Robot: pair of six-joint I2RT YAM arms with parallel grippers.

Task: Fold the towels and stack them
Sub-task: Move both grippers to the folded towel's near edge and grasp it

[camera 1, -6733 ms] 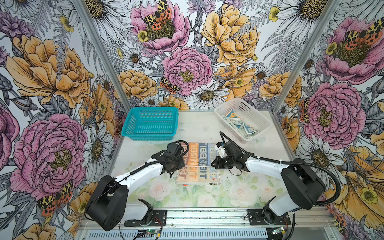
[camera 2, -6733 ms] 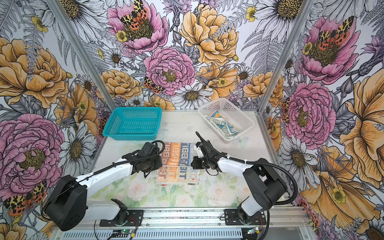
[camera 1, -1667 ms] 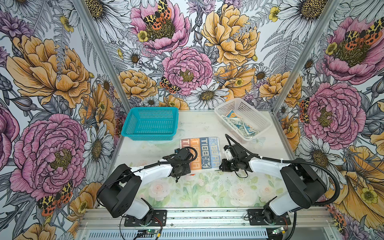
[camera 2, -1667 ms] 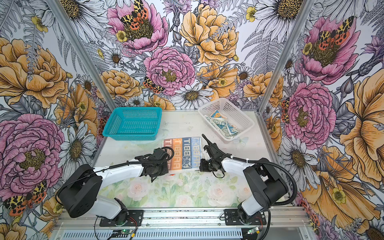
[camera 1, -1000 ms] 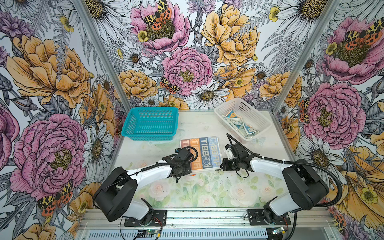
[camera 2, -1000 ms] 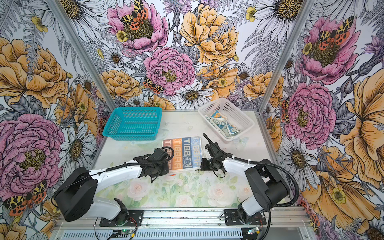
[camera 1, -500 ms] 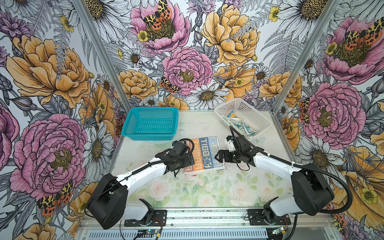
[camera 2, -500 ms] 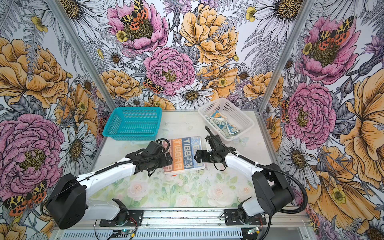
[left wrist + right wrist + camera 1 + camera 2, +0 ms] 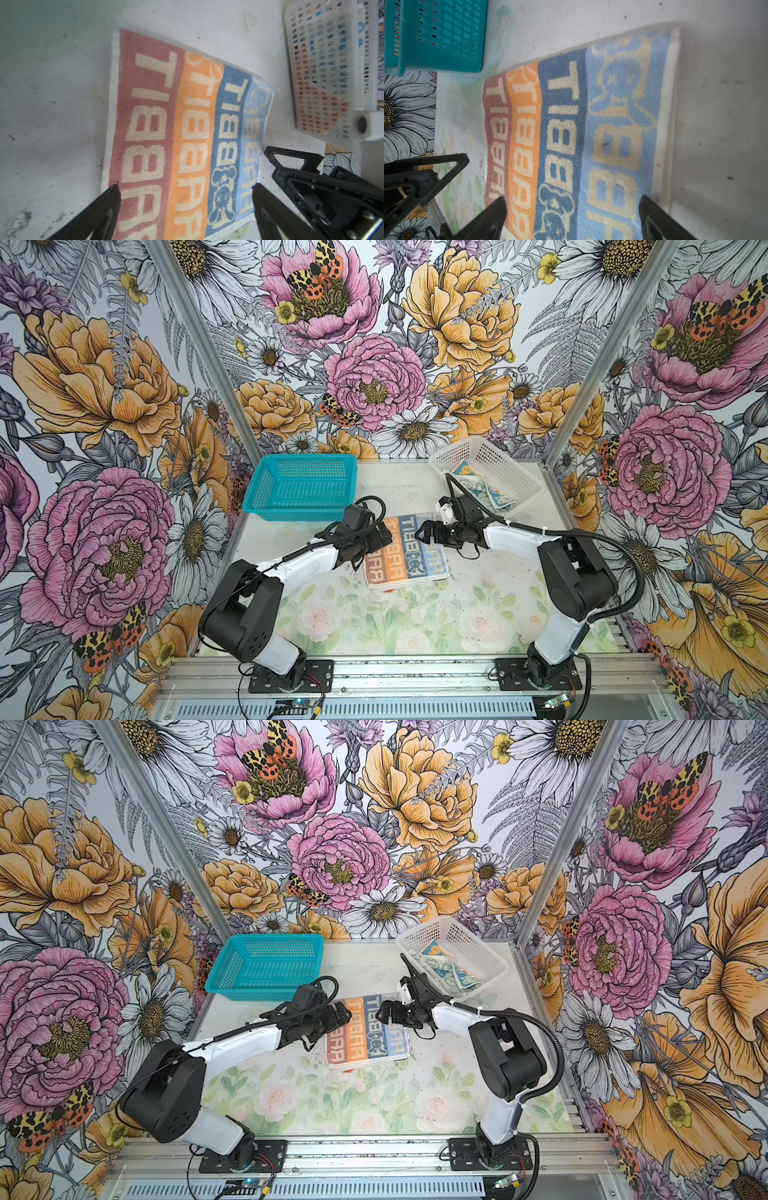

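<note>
Lying flat mid-tabletop (image 9: 374,626) is the lettered towel (image 9: 405,549) (image 9: 368,1029), a rectangle with pink, orange, dark blue and light blue stripes, cream block letters and a small bunny print. It sits between the two arms, just in front of the baskets. A cream border runs along its near edge, and its corner nearest the white basket curls up slightly. Left gripper (image 9: 384,536) (image 9: 344,1017) sits at the towel's left edge with its jaws spread wide and nothing in them; in the left wrist view the left gripper (image 9: 186,187) has one tip on each side of the lettered towel (image 9: 182,135). Right gripper (image 9: 424,533) (image 9: 384,1016) is over the towel's far right part, jaws equally wide and empty, and from the right wrist the right gripper (image 9: 573,198) frames the blue stripes of the lettered towel (image 9: 581,135). Whether any tip touches the cloth, cannot tell. Teal basket (image 9: 299,510) stands at the back left, close to the towel's far left corner. White basket (image 9: 523,485) stands at the back right, tilted, with crumpled towels (image 9: 478,489) (image 9: 440,967) inside, teal bunny print showing.
</note>
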